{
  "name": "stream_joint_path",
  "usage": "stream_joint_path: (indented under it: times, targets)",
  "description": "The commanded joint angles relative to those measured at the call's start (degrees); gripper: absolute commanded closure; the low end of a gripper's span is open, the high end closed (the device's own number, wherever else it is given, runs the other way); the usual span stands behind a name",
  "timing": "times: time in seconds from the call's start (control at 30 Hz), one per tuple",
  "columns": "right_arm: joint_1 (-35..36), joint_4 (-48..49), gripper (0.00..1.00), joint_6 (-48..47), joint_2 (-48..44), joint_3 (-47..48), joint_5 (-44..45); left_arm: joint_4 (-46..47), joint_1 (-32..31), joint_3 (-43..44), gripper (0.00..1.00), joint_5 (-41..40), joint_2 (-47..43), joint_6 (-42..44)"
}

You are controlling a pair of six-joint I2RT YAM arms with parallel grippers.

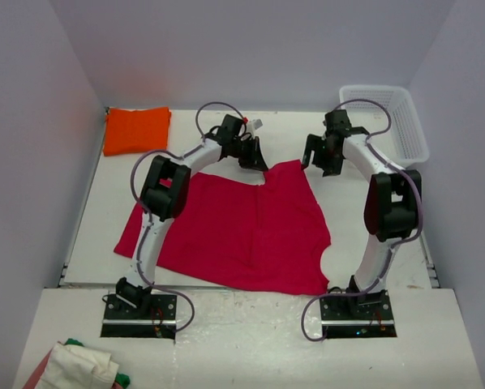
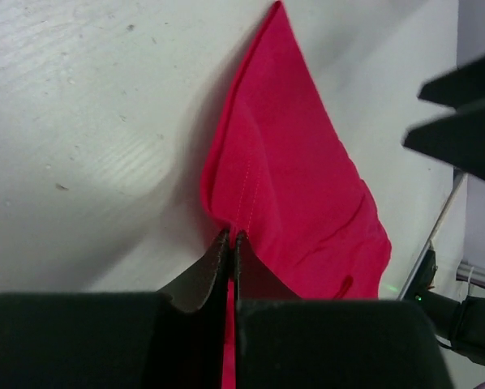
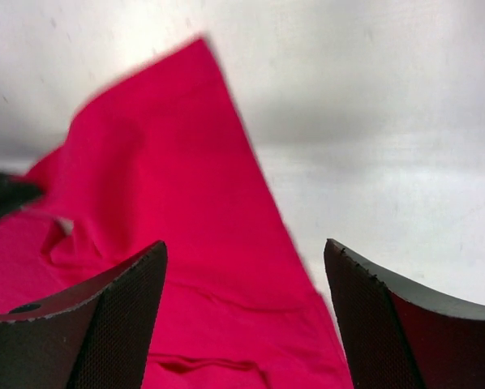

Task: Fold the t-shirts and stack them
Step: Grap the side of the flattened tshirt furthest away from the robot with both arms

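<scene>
The crimson-red t-shirt (image 1: pixel 242 231) lies spread on the white table, one corner reaching toward the back. My left gripper (image 1: pixel 257 162) is shut on its far edge, the red cloth (image 2: pixel 295 178) pinched between the fingers (image 2: pixel 212 271) in the left wrist view. My right gripper (image 1: pixel 319 162) is open and empty, hovering just right of the shirt's back corner; the red cloth (image 3: pixel 169 211) lies below and between its fingers (image 3: pixel 121 312). The bright orange t-shirt (image 1: pixel 135 130) lies folded at the back left corner.
A white plastic basket (image 1: pixel 384 121) stands at the back right. A bundle of white and coloured cloth (image 1: pixel 76 366) lies at the near left, in front of the arm bases. Grey walls close in the table on three sides.
</scene>
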Motion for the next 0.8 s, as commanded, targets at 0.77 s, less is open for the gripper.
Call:
stream_joint_path:
  times: [0.77]
  targets:
    - [-1.5, 0.5, 0.29, -1.7, -1.5, 1.5, -9.0, 1.4, -7.3, -16.9, 1.0, -2.0, -23.3, 0.1]
